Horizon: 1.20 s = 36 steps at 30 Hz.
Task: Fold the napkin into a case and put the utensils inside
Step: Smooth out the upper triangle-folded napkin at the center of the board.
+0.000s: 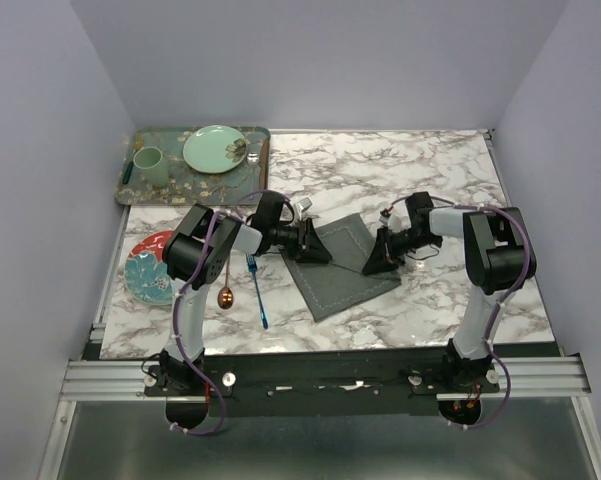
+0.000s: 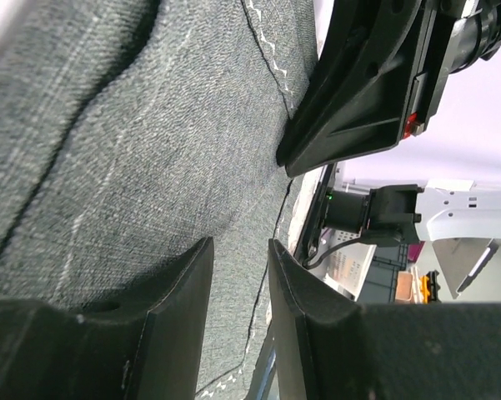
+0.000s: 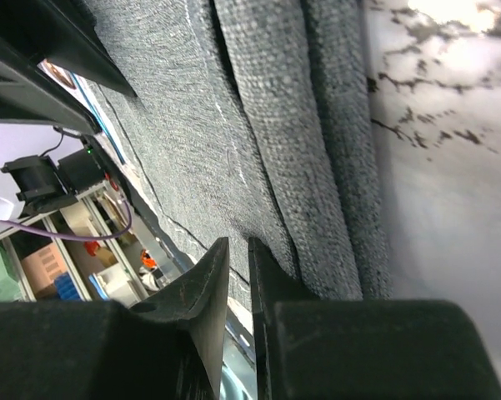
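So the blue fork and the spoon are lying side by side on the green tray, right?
Not quite. The fork and spoon do lie side by side, but on the table, just left of the napkin, not on the tray. The top view shows it.

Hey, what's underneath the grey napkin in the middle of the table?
Only the marble table shows around the napkin. Whatever lies beneath the cloth is covered. The blue fork and copper spoon lie in the open to its left, not under it.
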Tool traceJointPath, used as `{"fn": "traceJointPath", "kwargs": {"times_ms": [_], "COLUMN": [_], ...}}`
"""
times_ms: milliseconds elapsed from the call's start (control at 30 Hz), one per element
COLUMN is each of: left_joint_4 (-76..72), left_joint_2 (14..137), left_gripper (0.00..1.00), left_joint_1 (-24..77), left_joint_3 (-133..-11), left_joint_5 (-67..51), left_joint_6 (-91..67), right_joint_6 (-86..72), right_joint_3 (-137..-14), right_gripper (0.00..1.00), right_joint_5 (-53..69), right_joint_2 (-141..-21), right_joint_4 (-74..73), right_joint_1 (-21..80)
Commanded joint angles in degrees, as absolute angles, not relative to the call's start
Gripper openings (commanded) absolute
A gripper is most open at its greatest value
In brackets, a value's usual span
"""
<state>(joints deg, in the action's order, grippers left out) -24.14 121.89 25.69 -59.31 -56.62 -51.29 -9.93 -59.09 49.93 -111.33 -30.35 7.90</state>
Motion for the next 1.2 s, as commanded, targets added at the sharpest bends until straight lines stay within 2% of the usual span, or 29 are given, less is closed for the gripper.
{"fn": "traceJointPath", "kwargs": {"times_ms": [0,200,400,567,767,1167], "left_joint_4": [-23.6,-29.4,-20.7,-19.2,-17.8,-12.5], "left_joint_2": [121.6,114.8,113.4,115.9,119.5,125.0], "left_gripper": [0.43,0.43,0.43,0.43,0.43,0.42], "left_joint_1": [24.1,25.7,25.7,24.4,22.9,19.7], "left_joint_3": [-57.3,-58.4,-62.4,-63.4,-64.7,-66.6], "left_joint_5": [-55.6,-60.0,-58.5,-55.7,-54.1,-52.6], "left_joint_6": [-50.2,-51.9,-45.6,-46.2,-46.4,-43.0], "right_joint_6": [-5.3,-4.3,-6.1,-6.1,-5.4,-7.1], "right_joint_3": [-58.9,-59.2,-58.4,-57.8,-57.3,-56.2], "right_gripper": [0.24,0.27,0.36,0.55,0.55,0.5], "right_joint_5": [49.0,62.3,69.3,68.1,64.5,51.5], "right_joint_2": [-111.5,-102.7,-102.2,-104.7,-109.2,-115.5], "right_joint_4": [-33.6,-34.7,-34.3,-33.4,-33.0,-34.5], "right_joint_1": [7.1,7.1,7.6,9.6,10.0,6.2]}}
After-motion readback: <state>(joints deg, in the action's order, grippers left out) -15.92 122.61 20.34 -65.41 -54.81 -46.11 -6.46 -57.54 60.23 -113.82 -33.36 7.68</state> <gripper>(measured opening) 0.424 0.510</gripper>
